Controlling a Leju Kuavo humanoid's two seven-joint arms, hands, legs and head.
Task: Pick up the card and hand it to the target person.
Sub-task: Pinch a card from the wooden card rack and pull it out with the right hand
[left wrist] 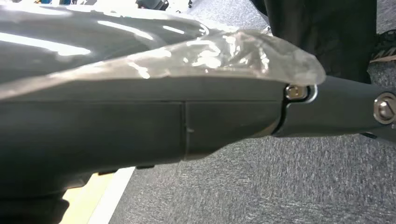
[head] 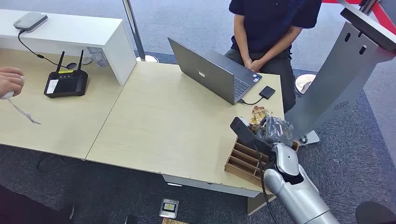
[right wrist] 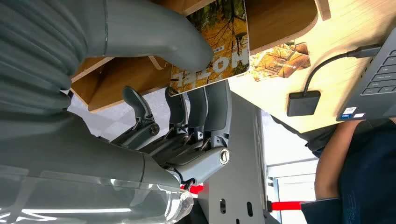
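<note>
The card (right wrist: 219,42), printed with an autumn forest, stands at the wooden slotted rack (right wrist: 280,18). My right hand (right wrist: 187,93) pinches it: the thumb (right wrist: 154,32) presses on its printed face and the dark fingers (right wrist: 205,107) lie behind its lower edge. In the head view the right hand (head: 273,130) is over the rack (head: 243,161) at the table's right front corner. The target person (head: 271,28) sits at the far side behind a laptop (head: 210,70). My left hand (left wrist: 140,116) shows as a grey cover above carpet, its fingers hidden.
A second autumn card (head: 258,112) lies flat on the table beside the rack. A small black drive (head: 267,92) is cabled to the laptop. A grey metal stand (head: 336,79) rises at the right. Another person's hand (head: 10,81) and a black antenna box (head: 65,84) are at left.
</note>
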